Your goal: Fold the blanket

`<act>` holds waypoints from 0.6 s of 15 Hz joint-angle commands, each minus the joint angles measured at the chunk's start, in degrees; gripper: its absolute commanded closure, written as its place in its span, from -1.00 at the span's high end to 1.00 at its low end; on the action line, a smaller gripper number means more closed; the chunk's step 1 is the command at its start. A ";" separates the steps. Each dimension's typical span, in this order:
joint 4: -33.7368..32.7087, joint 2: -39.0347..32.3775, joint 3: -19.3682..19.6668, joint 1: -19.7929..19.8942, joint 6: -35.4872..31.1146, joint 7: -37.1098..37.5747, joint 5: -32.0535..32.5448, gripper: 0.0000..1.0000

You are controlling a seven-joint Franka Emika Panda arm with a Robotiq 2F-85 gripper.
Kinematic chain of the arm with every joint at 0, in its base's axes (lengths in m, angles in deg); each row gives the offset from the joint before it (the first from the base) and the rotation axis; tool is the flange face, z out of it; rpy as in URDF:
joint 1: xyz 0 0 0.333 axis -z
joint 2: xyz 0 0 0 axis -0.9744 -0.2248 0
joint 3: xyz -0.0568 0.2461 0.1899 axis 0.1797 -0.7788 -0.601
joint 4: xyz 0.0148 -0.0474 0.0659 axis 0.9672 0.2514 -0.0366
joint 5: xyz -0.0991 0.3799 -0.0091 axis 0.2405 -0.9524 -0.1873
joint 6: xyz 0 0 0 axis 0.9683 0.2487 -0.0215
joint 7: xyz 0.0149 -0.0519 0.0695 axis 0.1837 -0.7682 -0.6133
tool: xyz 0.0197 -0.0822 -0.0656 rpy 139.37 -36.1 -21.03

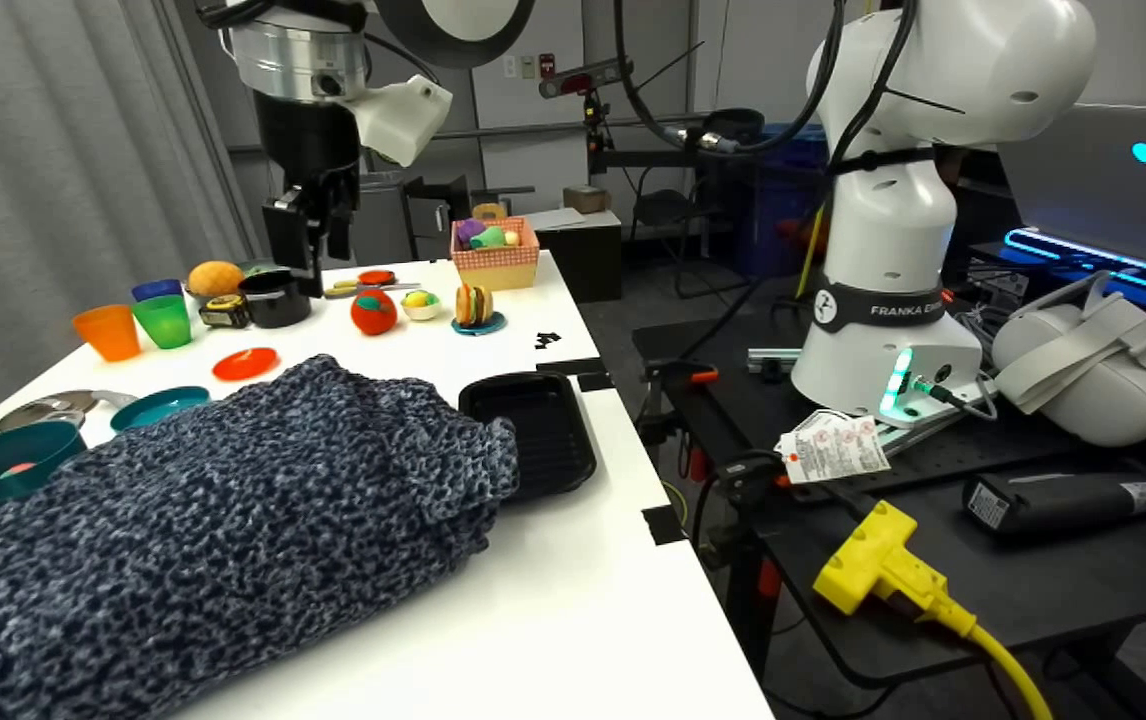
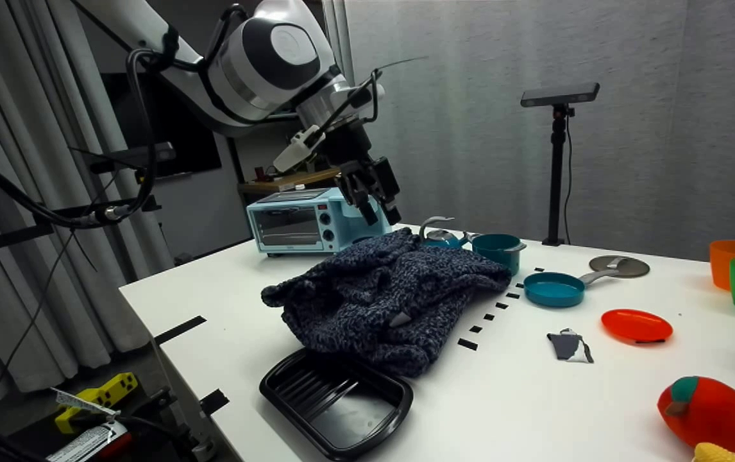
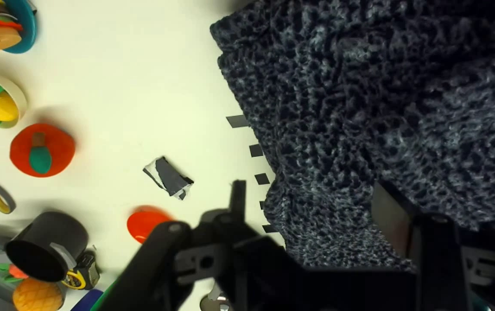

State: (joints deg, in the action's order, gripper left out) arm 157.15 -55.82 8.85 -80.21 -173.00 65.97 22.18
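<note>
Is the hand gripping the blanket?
No, the wrist view shows the hand wide open, with no fold of the blanket pinched in it.

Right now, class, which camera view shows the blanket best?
The blanket shows best in an exterior view, its outline entirely inside the frame. It is cut off at the left and bottom in an exterior view; the wrist view crops it at top and right.
</note>
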 commanded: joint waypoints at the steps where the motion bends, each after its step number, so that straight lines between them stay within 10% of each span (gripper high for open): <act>1: 1.88 2.18 -1.40 1.45 -0.22 -1.05 -1.77 1.00; 9: 3.98 1.60 -2.11 2.18 -11.37 -12.23 -7.95 1.00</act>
State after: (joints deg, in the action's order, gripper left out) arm 158.69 -55.76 8.04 -79.68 -179.96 60.21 17.81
